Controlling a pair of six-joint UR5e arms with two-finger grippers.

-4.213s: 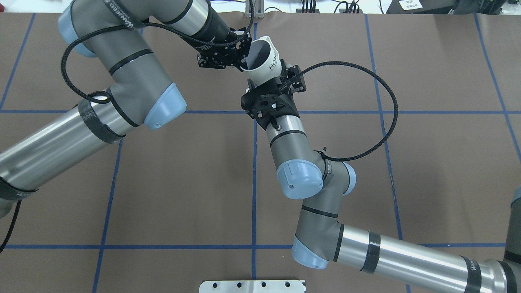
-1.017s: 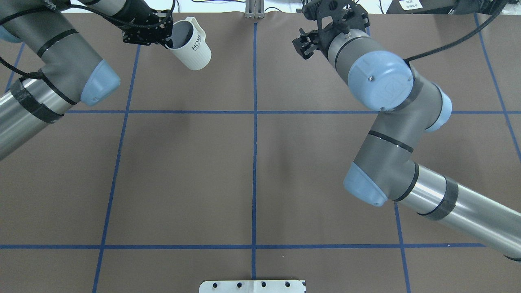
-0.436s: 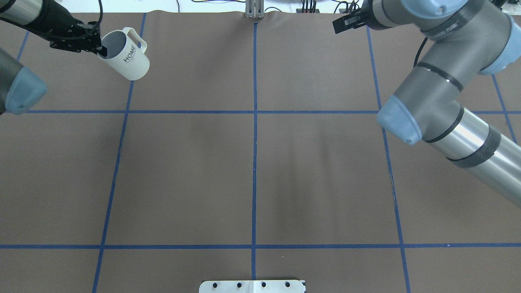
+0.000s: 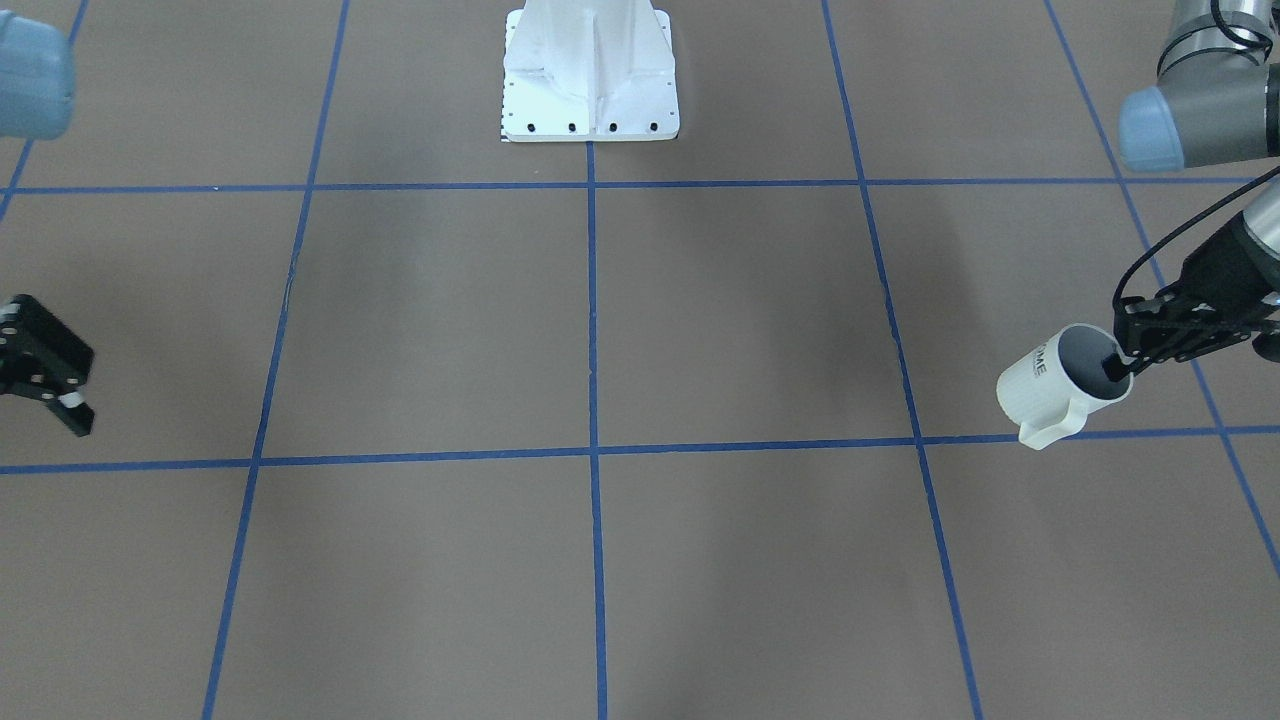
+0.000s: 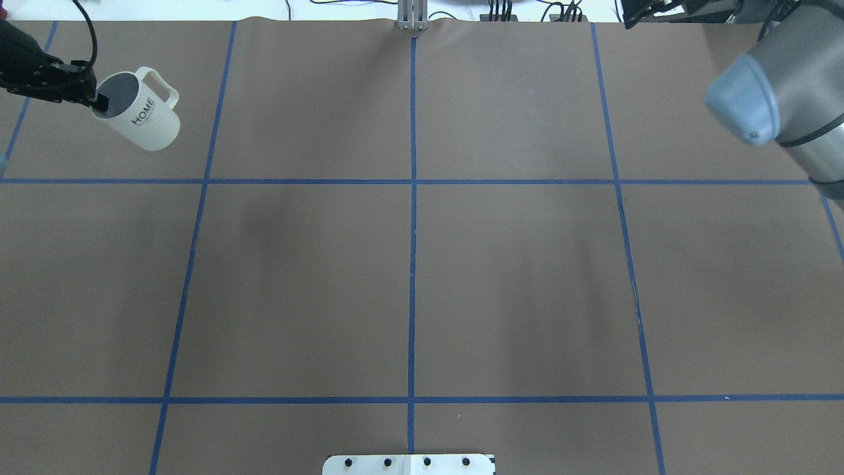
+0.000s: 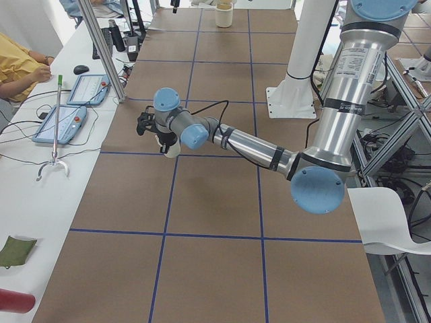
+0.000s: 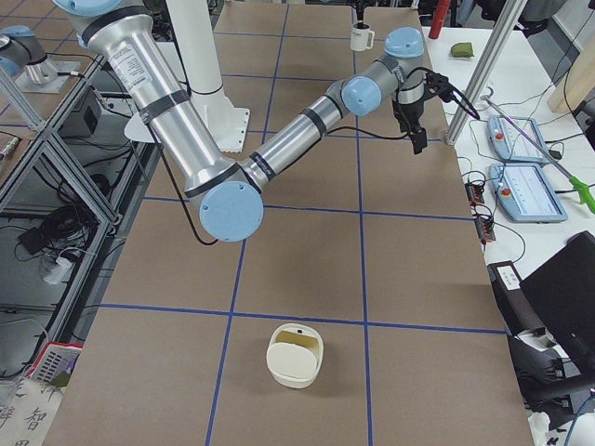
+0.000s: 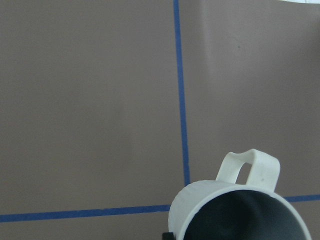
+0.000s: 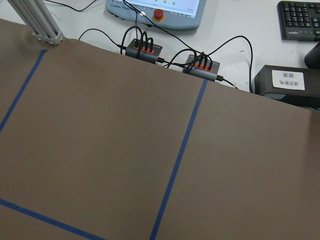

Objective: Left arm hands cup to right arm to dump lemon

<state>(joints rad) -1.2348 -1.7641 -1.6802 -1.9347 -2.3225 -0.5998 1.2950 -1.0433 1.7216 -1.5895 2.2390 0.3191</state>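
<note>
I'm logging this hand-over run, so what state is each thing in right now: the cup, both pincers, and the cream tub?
cup: gripped at the rim, lifted off the table, no lemon visible inside.
left pincer: shut on the cup's rim, one finger inside.
right pincer: holding nothing; wide open.
cream tub: upright on the table, open-topped, away from both arms.

White cup point(image 5: 142, 119) with grey inside and black HOME lettering, black left gripper point(image 5: 97, 102), brown table point(image 5: 527, 284) gridded with blue tape lines point(image 5: 412, 264), pale blue cap on grey right arm point(image 5: 784, 72), white base plate point(image 4: 590, 70).
</note>
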